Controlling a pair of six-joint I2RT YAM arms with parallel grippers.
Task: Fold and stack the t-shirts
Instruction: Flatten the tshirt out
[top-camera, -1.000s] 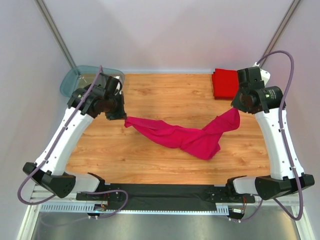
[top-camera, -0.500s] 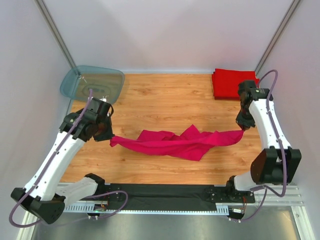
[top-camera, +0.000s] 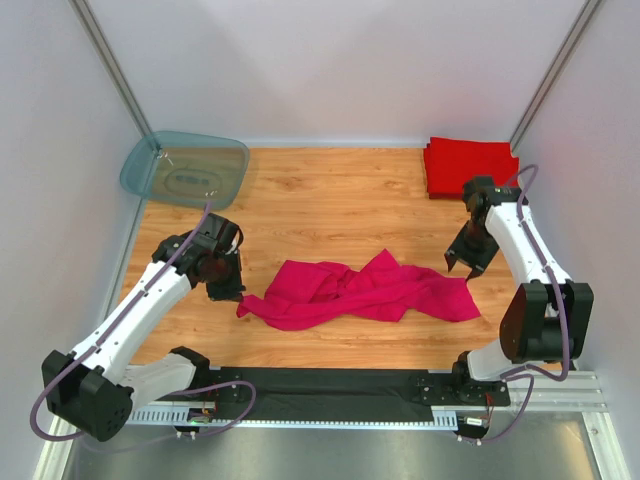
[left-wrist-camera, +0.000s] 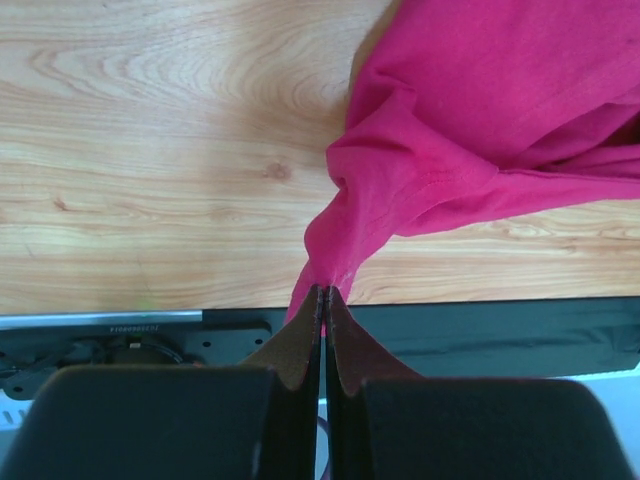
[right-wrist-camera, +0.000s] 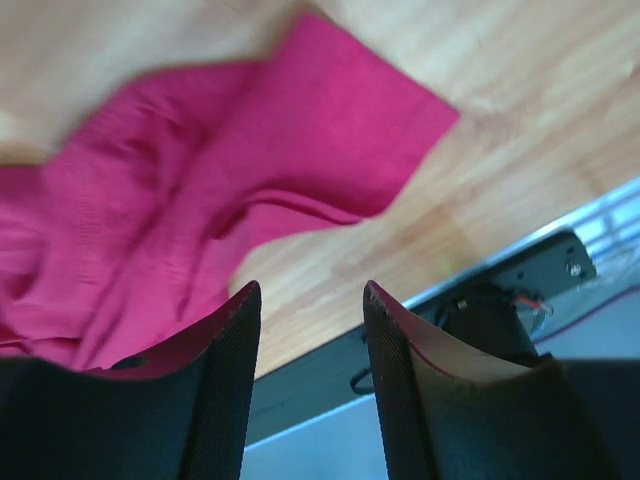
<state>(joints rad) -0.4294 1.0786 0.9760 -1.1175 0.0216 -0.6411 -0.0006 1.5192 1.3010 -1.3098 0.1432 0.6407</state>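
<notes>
no legible text, brand, number or sign in any view. one short line of small white print stood on black base rail (left-wrist-camera: 140, 327), left wrist view; characters were inverted and too small to read. nothing else carried markings.

The crumpled t-shirt (top-camera: 360, 292) is magenta, the folded stack (top-camera: 470, 167) red.
</notes>
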